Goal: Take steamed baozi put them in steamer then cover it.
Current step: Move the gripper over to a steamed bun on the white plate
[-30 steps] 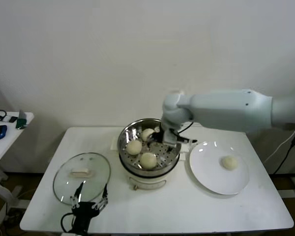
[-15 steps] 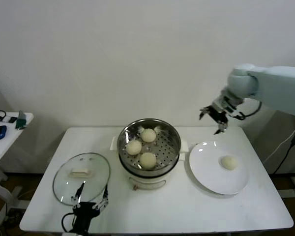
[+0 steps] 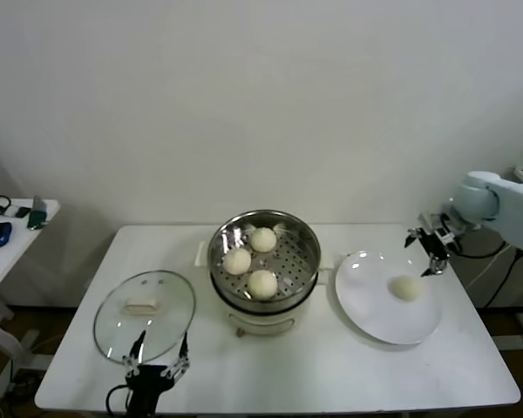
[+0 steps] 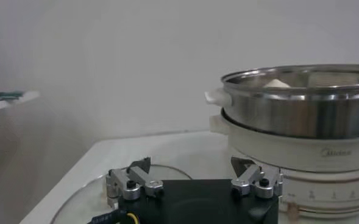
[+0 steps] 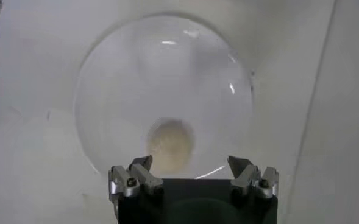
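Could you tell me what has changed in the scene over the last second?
The right gripper pulled out of the steamer, swung across to the robot's right and came down, open and empty, over the last baozi on the white plate. The three baozi in the steamer, the cover on the table and the open left gripper near it stayed put.

Head camera looks down over the table (image 3: 331, 366); right wrist overlooks the plate (image 5: 112, 79).

The right gripper (image 3: 431, 252) left the steamer (image 3: 264, 258), where three baozi (image 3: 262, 283) lay, swung high across, and came down open beside the last bun (image 3: 407, 287) on the plate (image 3: 370, 305).
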### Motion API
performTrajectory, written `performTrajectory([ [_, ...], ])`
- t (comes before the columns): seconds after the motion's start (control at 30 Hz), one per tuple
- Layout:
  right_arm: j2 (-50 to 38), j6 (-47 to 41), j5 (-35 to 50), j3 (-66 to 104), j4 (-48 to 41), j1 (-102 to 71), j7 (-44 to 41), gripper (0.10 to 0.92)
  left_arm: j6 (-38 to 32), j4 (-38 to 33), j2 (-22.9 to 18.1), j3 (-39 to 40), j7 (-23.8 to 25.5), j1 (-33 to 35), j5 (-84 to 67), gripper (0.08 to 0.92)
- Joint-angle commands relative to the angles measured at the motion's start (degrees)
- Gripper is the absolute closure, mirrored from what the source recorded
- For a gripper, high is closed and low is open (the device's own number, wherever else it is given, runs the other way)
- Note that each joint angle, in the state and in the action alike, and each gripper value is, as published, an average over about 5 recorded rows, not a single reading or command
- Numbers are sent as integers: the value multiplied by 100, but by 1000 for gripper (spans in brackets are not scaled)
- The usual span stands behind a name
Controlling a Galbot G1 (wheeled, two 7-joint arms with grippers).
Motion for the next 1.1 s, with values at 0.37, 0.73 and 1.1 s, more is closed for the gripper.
performTrajectory([
  [0.37, 787, -38, -592, 1728, -1750, -2140, 10, 203, -31, 39, -71, -8, -26, 70, 60, 177],
  [0.73, 1009, -49, -602, 1764, -1888, -2141, -48, 227, -18, 17, -59, -15, -24, 71, 61, 177],
  [1.1, 859, -117, -350, 1358, -1588, -1568, -206, 383, 5, -28, -53, -2, -22, 67, 62, 177],
])
